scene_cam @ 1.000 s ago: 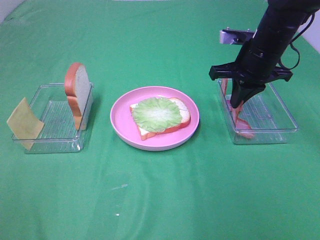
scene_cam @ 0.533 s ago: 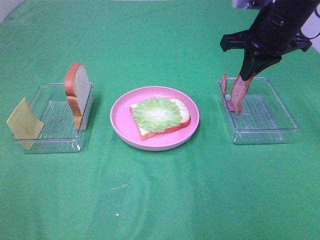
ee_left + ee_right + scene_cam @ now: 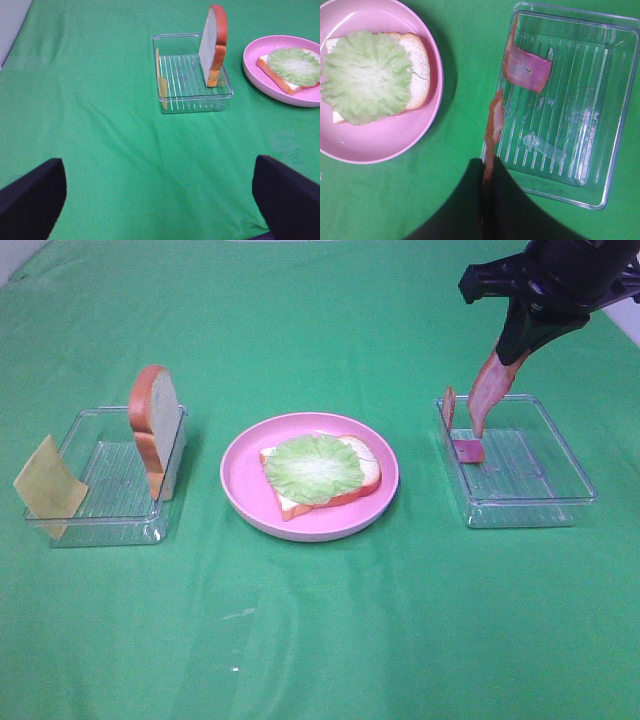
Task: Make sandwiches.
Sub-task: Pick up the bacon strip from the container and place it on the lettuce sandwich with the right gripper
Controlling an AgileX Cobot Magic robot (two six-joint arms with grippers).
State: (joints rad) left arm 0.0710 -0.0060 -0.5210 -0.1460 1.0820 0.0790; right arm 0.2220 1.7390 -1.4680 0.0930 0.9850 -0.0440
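On the green cloth (image 3: 320,640), taking the round pink plate (image 3: 243,480) as the centre of the dial in the high view, a clear plastic rectangular tray (image 3: 530,516) lies at 3 o'clock and a matching clear tray (image 3: 100,532) at 9 o'clock.

The right gripper (image 3: 510,350) hangs above the 3 o'clock tray, its jaws pinched together on the top end of a reddish-brown bacon strip (image 3: 486,395). The strip dangles clear of the tray floor, over the wall nearest the plate (the wrist view shows it directly above that rim). A second bacon piece (image 3: 466,448) lies inside this tray, one end leaning up against the same wall.

On the plate lies a white bread slice with an orange-brown crust (image 3: 367,466), flat, with a pale green lettuce leaf (image 3: 315,468) on top.

In the 9 o'clock tray a second bread slice (image 3: 155,425) stands on edge against its 3 o'clock wall, and a thin yellow cheese square (image 3: 48,486) leans at its 9 o'clock wall.

The left gripper (image 3: 157,165) hovers over bare cloth with jaws spread wide, holding nothing.
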